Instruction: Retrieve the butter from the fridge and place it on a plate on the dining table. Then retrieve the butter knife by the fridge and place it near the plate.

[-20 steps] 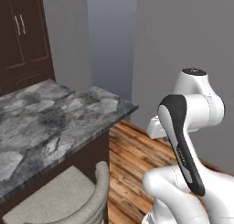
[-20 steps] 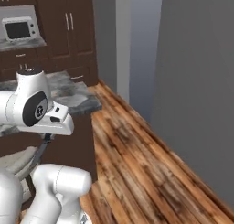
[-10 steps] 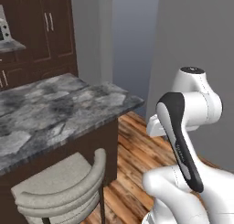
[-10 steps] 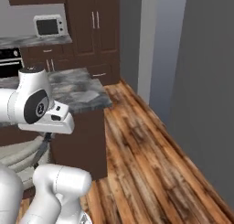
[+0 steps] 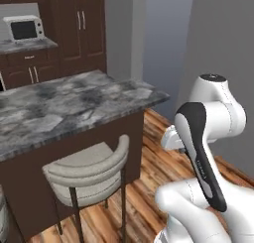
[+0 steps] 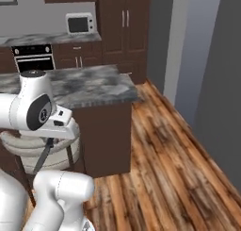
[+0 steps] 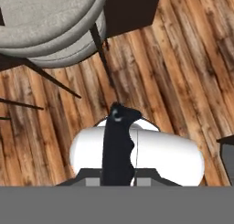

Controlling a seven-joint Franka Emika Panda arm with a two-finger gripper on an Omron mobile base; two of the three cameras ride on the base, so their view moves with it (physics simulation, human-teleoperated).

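Left to right: white microwave on back counter, dark-brown tall cabinets beside it. Long dark grey marbled stone surface w/ dark-brown base mid-frame, beige padded stool tucked against it. Wood plank floor to right. Tool clenched on slim black-handled butter knife, hanging above floor near stool.

The white arm stays folded close over its base, elbow raised, wrist bent downward. Its gripper points down, fingers closed on a black knife handle.
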